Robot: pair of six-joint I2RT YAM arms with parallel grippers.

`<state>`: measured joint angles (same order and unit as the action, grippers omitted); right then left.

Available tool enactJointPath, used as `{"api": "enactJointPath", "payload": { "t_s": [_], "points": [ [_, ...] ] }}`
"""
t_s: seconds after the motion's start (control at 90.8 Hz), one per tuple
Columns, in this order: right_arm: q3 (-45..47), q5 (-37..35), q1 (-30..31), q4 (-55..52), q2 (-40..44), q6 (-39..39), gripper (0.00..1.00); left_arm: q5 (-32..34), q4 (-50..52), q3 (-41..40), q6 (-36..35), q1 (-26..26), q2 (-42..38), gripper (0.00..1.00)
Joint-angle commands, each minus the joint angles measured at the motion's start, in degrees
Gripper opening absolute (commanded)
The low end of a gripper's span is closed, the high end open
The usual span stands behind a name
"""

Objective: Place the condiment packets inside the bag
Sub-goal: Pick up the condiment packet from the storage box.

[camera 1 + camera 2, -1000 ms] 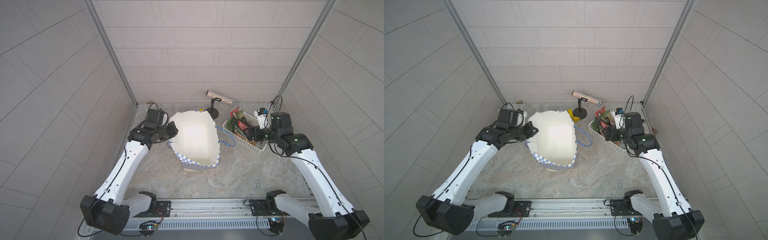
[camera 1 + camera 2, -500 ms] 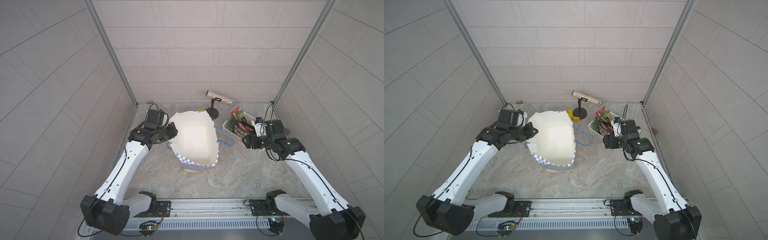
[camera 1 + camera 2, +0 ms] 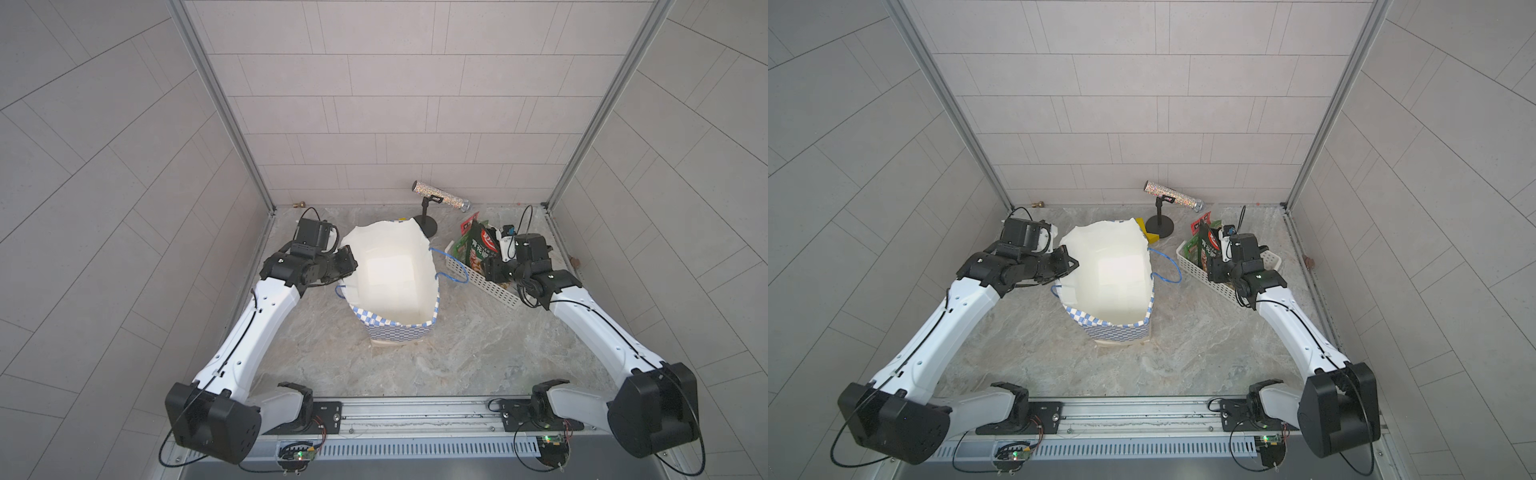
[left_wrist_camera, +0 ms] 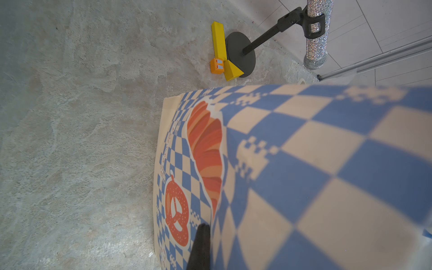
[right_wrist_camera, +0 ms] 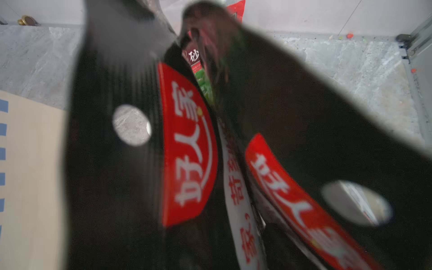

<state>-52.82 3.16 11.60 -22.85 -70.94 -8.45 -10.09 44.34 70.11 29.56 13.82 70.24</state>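
**Left side.** No change over the last second. The left gripper (image 3: 348, 261) is closed on the left rim of the checkered paper bag (image 3: 395, 330). In the left wrist view one dark finger (image 4: 201, 243) lies against the bag's outer wall. The bag stands upright at mid-table with its mouth open. Its white interior shows no contents in either top view.

**Right side.** This is where the change lies. The right arm stood farther back over the white perforated basket (image 3: 494, 289) a second ago. It then swung to the basket's near side and now sits lower, pressed against the upright condiment packets (image 3: 478, 243). All visible packets are still in the basket, to the right of the bag and clear of it. The right gripper (image 3: 487, 266) is at the dark green packet with the red logo. Its jaws have been narrowing, but the right wrist view is filled by blurred packet faces (image 5: 187, 145), so I cannot tell whether they are yet clamped on anything.

**Finding.** In my judgement, a first pick is under way and no packet has been transferred. The bag is held ready to receive.
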Motion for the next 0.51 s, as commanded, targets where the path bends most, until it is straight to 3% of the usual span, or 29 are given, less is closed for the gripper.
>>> {"api": "enactJointPath", "payload": {
  "t_s": [0.0,0.099,0.22,0.495],
  "points": [
    [0.9,3.6,-0.3,4.8,-1.9,1.4,0.61,-0.1,1.0,1.4,-1.8,-0.4,-0.3,0.0],
    [1.7,4.1,-0.3,5.9,-2.4,1.3,0.37,0.7,1.2,1.5,-2.0,-0.4,-0.5,0.0],
    [1.8,-0.7,-0.2,5.6,-0.7,0.5,0.0,1.0,1.3,1.1,-2.0,-0.5,-0.7,0.0],
    [-9.0,-1.0,0.0,-5.0,9.3,-3.6,0.0,2.7,3.0,1.9,-2.7,-0.5,-1.1,0.0]
  ]
}}
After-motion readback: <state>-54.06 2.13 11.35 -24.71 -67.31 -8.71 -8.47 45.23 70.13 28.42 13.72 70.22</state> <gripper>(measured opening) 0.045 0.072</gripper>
